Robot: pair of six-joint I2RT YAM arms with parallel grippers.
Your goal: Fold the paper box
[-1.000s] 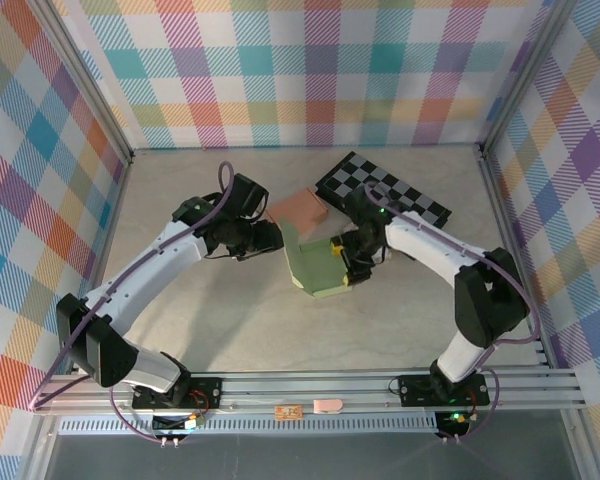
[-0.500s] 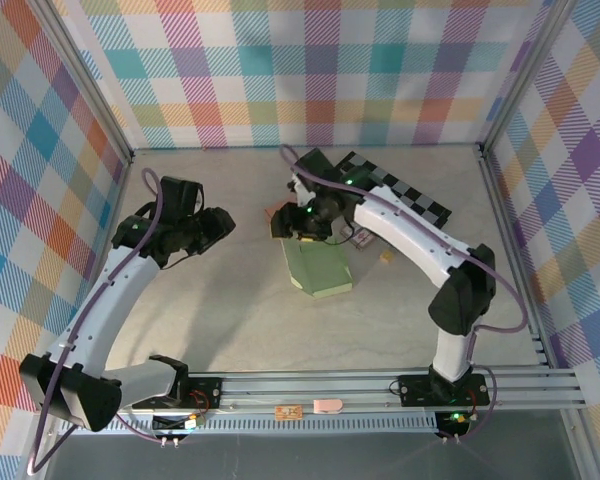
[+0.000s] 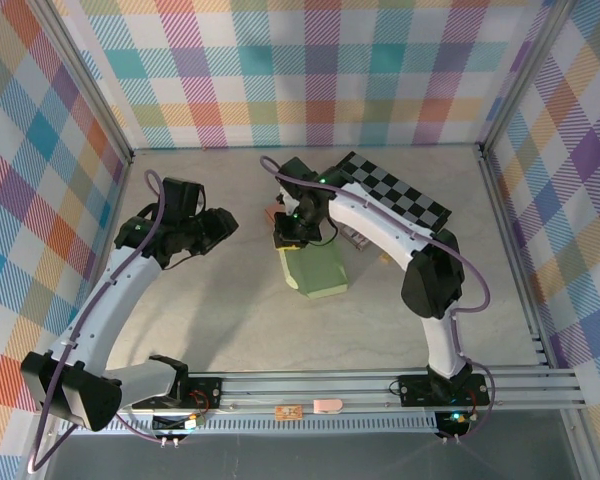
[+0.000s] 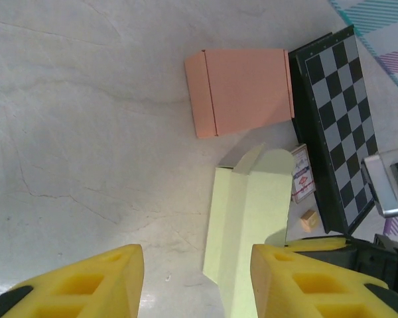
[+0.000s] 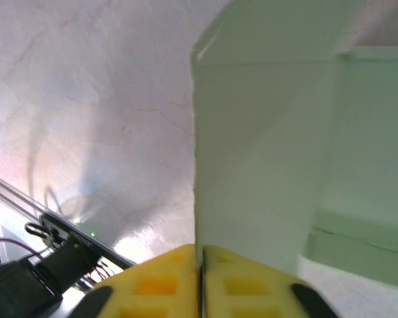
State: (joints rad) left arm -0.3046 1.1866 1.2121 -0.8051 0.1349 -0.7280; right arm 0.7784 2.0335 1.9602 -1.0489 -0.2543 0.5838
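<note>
Right hand (image 3: 290, 236) has swung from the right side of the paper box (image 3: 318, 270) to its far-left corner and clamped: pads (image 5: 152, 288) pressed together, with the upright flap edge running straight into the seam, so it reads as a pinch on that flap. Box sits in the middle of the bench (image 3: 220, 320), just beside the pink box (image 4: 242, 89), several walls standing, flap raised. Left hand (image 3: 222, 224) has backed off to the left, jaws apart, empty. Judgement: flap fold is starting; nothing braces the base, so the box may slide
</note>
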